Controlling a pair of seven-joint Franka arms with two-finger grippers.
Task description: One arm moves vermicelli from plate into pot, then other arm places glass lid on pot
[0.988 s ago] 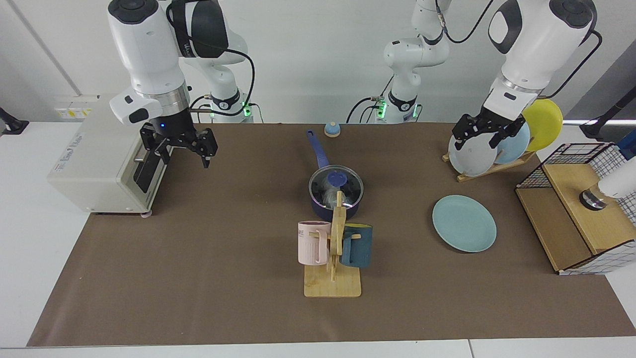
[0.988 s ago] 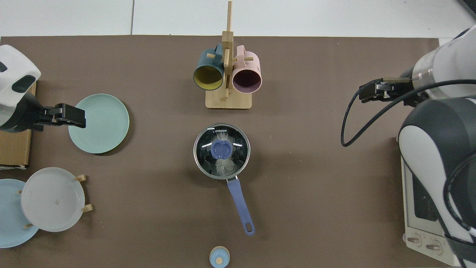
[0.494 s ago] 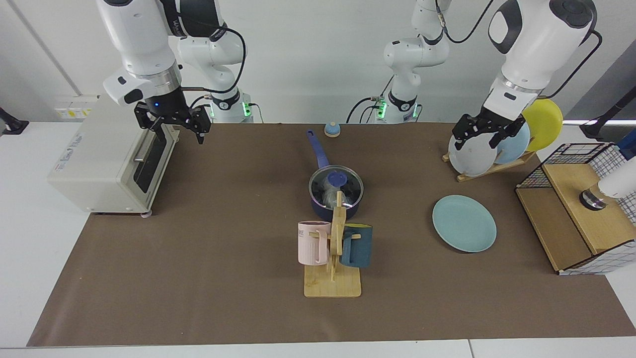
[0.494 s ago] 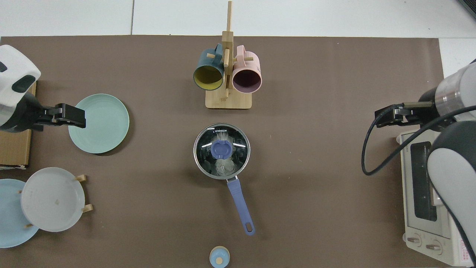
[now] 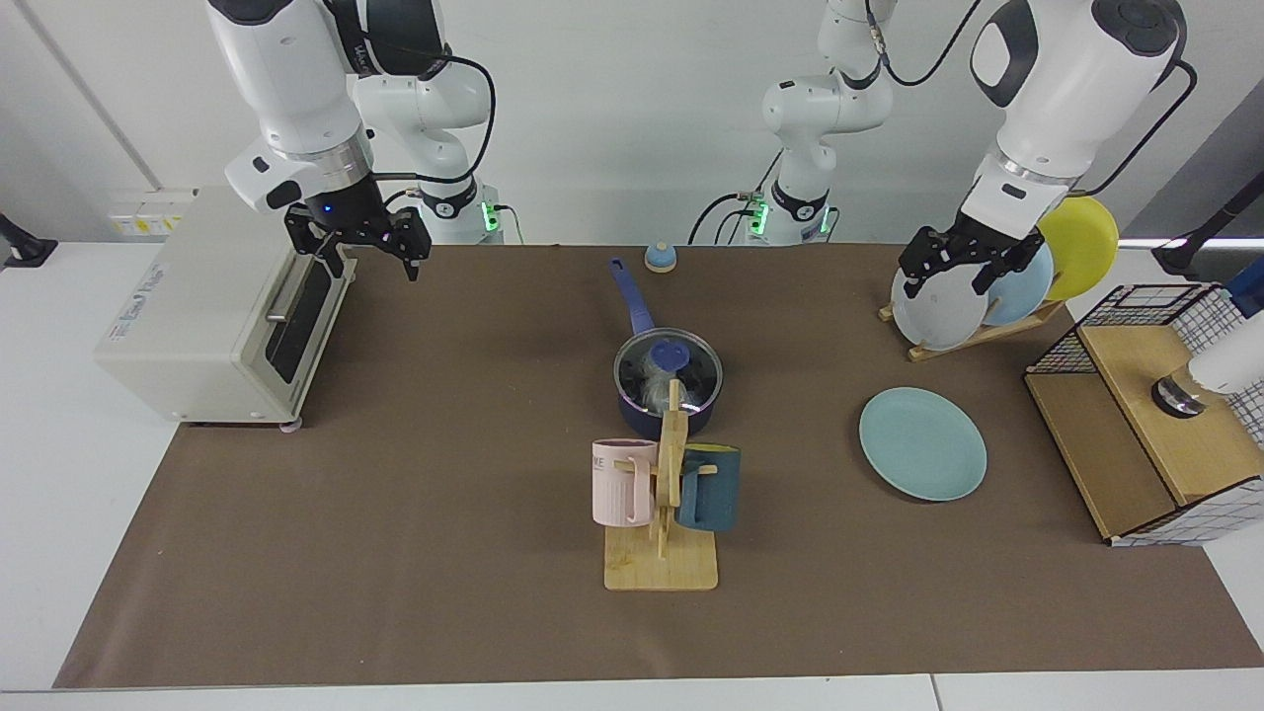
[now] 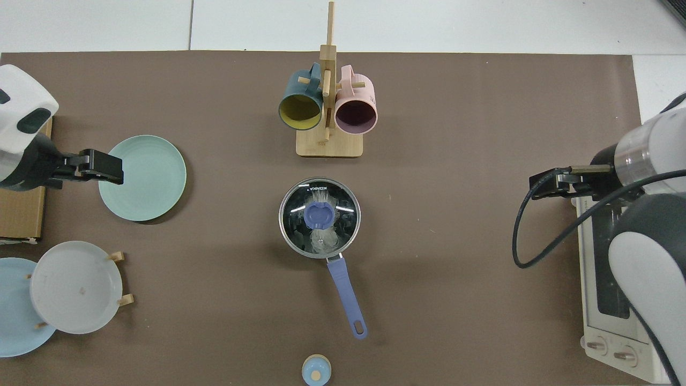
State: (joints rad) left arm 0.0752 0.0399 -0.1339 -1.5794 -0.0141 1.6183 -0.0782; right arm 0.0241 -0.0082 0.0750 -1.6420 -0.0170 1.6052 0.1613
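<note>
- Your right gripper (image 5: pixel 357 242) — the one under the blue wrist light — has pulled away from the middle of the table over the last second. It now hangs empty, fingers spread, at the far left of the facing view, just in front of the toaster oven (image 5: pixel 202 311) and well apart from the pot (image 5: pixel 668 387).
- In the last half second it shifted only slightly, so you can read the retreat as nearly finished.
- The glass lid (image 6: pixel 320 216) has not moved at all; it sits flat on the pot's rim with its blue knob up, at the table's centre just beyond the mug rack (image 5: pixel 662 513).
- Through the glass you can see the vermicelli (image 6: pixel 320 236) as a pale bundle inside the pot.
- The plate (image 5: pixel 922 443) lies bare to the right of the pot, nothing left on it.
- Your left gripper (image 5: pixel 956 259) waits with its fingers apart, raised at the far right in front of the dish rack (image 5: pixel 973 331) — it has held that spot throughout.
- Taken together, both steps look done to me: noodles in, lid on, arms clear. You should have nothing left to move here.
</note>
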